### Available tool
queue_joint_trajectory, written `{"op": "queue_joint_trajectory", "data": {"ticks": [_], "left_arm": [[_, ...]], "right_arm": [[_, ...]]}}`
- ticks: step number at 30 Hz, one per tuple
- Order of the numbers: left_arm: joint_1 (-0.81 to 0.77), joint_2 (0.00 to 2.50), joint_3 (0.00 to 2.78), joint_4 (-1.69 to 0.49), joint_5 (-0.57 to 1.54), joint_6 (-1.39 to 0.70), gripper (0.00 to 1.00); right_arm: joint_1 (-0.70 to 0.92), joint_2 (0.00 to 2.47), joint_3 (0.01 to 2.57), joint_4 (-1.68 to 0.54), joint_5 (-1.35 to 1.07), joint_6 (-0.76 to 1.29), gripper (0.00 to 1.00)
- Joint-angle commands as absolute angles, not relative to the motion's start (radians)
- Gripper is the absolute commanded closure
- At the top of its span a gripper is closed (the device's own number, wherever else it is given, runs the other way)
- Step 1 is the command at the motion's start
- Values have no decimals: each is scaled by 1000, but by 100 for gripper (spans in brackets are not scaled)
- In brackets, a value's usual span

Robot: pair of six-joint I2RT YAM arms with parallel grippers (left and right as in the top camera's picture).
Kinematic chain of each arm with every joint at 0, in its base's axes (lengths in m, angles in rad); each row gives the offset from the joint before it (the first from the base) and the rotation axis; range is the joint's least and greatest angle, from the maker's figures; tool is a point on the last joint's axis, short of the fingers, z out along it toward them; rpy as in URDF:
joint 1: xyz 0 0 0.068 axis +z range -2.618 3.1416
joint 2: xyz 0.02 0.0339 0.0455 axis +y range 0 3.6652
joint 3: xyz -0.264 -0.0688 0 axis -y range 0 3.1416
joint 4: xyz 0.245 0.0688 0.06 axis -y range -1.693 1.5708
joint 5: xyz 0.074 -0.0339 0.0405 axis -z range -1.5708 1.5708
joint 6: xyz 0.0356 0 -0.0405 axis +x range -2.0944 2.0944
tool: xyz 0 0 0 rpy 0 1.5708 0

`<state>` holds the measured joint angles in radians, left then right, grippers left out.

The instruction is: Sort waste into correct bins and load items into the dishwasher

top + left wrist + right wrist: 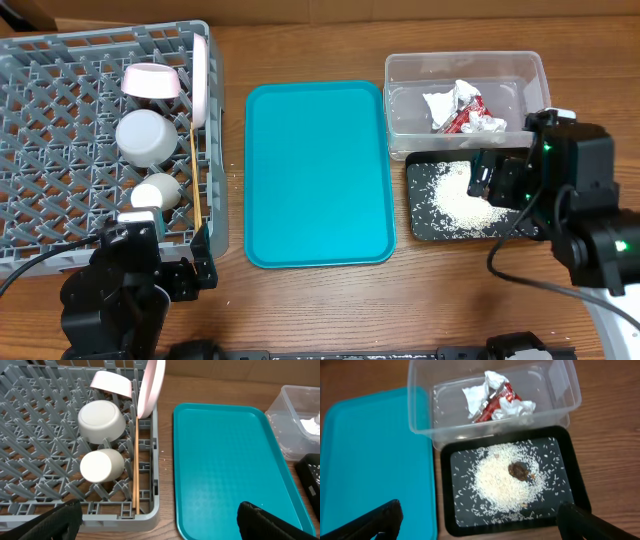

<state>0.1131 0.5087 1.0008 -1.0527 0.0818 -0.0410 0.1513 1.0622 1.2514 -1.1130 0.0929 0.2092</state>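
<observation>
Left gripper (157, 522) gapes over the dish rack (60, 150)'s front wall, at the bench's left edge. Right gripper (479, 520) gapes above rice (502, 482) on the black tray (567, 495) near the right edge. The wrapper (492, 405) lies in the clear tub (420, 415) behind.

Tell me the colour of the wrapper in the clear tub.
The wrapper is red and white; it shows best in the right wrist view.

Grey rack (50, 150) held the large plate (151, 385) on edge against one side wall, small plate (112, 383) tilted, bowl (102, 421) upside down, cup (101, 466) on its side, chopsticks (136, 460) flat along that wall. Clear tub (420, 410): crumpled wrapper (492, 406), white paper (517, 408). Black tray (576, 480): rice (495, 482) heaped, brown lump (518, 470) on top.
</observation>
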Motion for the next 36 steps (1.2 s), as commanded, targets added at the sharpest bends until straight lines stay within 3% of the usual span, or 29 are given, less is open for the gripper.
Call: {"op": "queue_joint_trajectory", "data": {"ticks": [1,5,11,21,31,36], "left_arm": [[113,506,993,-1051,78,-30,0],[113,506,993,-1051,78,-30,0],[113,506,993,-1051,78,-30,0],[113,506,993,-1051,78,-30,0],[113,506,993,-1051,78,-30,0],[113,506,993,-1051,78,-30,0]], "right_arm": [[150,1052,1241,-1078,115,206,0],[150,965,1147,-917,116,205,0],[150,566,704,-471,115,205,0],[143,136,229,-38,111,206,0],[61,3,51,77,76,201,0],[48,2,8,-12,32,156,0]]}}
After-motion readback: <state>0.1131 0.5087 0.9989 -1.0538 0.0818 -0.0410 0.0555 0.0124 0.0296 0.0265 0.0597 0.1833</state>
